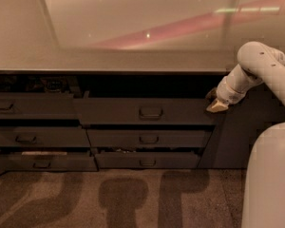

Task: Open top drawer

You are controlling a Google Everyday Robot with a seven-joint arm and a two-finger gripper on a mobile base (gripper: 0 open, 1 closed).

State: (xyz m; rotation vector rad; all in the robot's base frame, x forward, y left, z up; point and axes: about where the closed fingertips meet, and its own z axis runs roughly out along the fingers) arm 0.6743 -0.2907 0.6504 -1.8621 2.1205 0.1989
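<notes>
In the camera view, the wide dark grey flat-fronted top drawer (pixel 114 112) stood slightly out under the pale countertop's edge (pixel 109 66), with bare brown carpet (pixel 133 198) before it. The cream gripper (pixel 216 104) sat against the drawer's right end, well right of the small loop handle (pixel 151 112); its grip could not be told. The narrower grey left drawer (pixel 33 106) stood ajar, with dim clutter inside.

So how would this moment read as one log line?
task: open top drawer | gripper: at drawer's right end, away from centre handle
</notes>
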